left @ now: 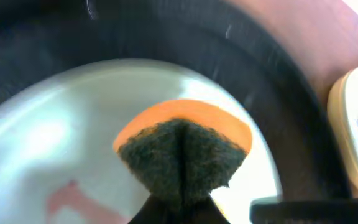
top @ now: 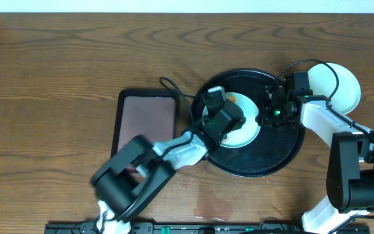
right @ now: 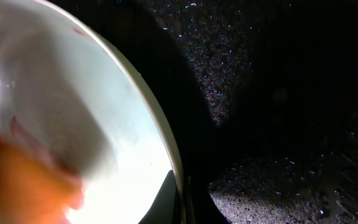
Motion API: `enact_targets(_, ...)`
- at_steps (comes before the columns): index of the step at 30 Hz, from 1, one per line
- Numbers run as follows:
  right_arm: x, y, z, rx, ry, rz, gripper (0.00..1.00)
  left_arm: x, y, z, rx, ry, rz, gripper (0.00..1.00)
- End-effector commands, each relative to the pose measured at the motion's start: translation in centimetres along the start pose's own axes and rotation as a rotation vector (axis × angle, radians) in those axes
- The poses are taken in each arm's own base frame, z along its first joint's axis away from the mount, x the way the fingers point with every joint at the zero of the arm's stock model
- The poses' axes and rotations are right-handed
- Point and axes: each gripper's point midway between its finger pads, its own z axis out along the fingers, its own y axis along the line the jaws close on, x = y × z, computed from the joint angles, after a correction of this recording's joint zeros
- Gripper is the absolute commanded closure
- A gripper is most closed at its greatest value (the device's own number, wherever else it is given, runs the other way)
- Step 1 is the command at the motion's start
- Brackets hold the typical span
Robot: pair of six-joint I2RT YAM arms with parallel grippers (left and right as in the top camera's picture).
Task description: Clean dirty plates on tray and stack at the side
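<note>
A pale mint-green plate (top: 247, 133) with reddish smears lies in the round black tray (top: 284, 153). My left gripper (top: 232, 112) is shut on an orange sponge with a dark green scouring face (left: 180, 155) and presses it on the plate (left: 55, 143), beside a red smear (left: 73, 198). My right gripper (top: 265, 116) is shut on the plate's right rim (right: 180, 186), one finger inside and one outside. The plate's bowl (right: 73, 93) fills the left of the right wrist view. A pale plate (top: 339, 84) lies on the tabletop right of the tray; its yellowish rim (left: 344, 134) shows in the left wrist view.
A small rectangular maroon tray with a black rim (top: 147, 120) lies left of the black tray, partly under my left arm. Cables run over the pale plate at the right. Dark wood-grain tabletop (top: 57, 78) stretches to the left and back.
</note>
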Motion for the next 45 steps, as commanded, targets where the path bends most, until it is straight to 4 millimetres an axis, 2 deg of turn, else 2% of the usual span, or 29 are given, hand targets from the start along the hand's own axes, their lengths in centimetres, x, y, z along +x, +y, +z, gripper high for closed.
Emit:
enact_targets(1,1.8,-0.2,1.8,-0.007,0.069,0.014,0.99,2.8,0.4,1.6,0.027,0.097,-0.028,0.92)
enact_targets(5,1.8,-0.2,1.8,-0.007,0.069,0.014,0.99,3.5,2.2,2.1,-0.034,0.119,-0.015,0.92)
enact_targets(9,1.8,-0.2,1.8,-0.006,0.069,0.013,0.99,3.1,4.1,2.1,-0.091,0.135,0.049,0.92)
enact_targets(11,1.8,-0.2,1.8,-0.007,0.069,0.014,0.99,2.7,5.6,2.1,-0.131,0.149,0.089,0.92)
enact_targets(14,1.8,-0.2,1.8,-0.006,0.069,0.013,0.99,1.8,9.2,1.7,-0.248,0.176,0.101,0.92)
enact_targets(18,1.8,-0.2,1.8,-0.006,0.069,0.013,0.99,-0.3,13.7,0.0,-0.426,0.157,0.089,0.92)
enact_targets(21,1.8,-0.2,1.8,-0.006,0.068,0.013,0.99,-2.6,15.6,-2.0,-0.528,0.108,0.089,0.92)
enact_targets(23,1.8,-0.2,1.8,-0.007,0.069,0.013,0.99,-4.0,15.6,-3.0,-0.539,0.084,0.094,0.92)
enact_targets(25,1.8,-0.2,1.7,-0.007,0.067,0.012,0.99,-5.6,14.5,-4.1,-0.511,0.058,0.105,0.92)
enact_targets(30,0.6,0.5,1.0,-0.022,0.036,-0.002,0.99,-10.3,9.8,-8.4,-0.380,-0.067,0.070,0.92)
enact_targets(31,-0.1,1.0,0.1,-0.026,0.011,-0.017,0.99,-12.0,8.2,-11.0,-0.332,-0.112,0.056,0.92)
enact_targets(35,-1.6,2.4,-2.3,-0.035,-0.056,-0.098,0.99,-14.3,6.8,-16.6,-0.285,-0.172,0.080,0.92)
enact_targets(37,-2.5,2.8,-3.9,-0.011,-0.112,-0.129,0.99,-15.2,7.4,-19.1,-0.309,-0.202,0.109,0.92)
enact_targets(40,-3.8,3.0,-6.7,0.074,-0.214,-0.180,0.99,-16.2,10.3,-22.6,-0.416,-0.243,0.096,0.92)
enact_targets(45,-5.3,4.2,-11.7,0.249,-0.387,-0.314,0.99,-15.5,15.3,-25.2,-0.575,-0.173,0.052,0.93)
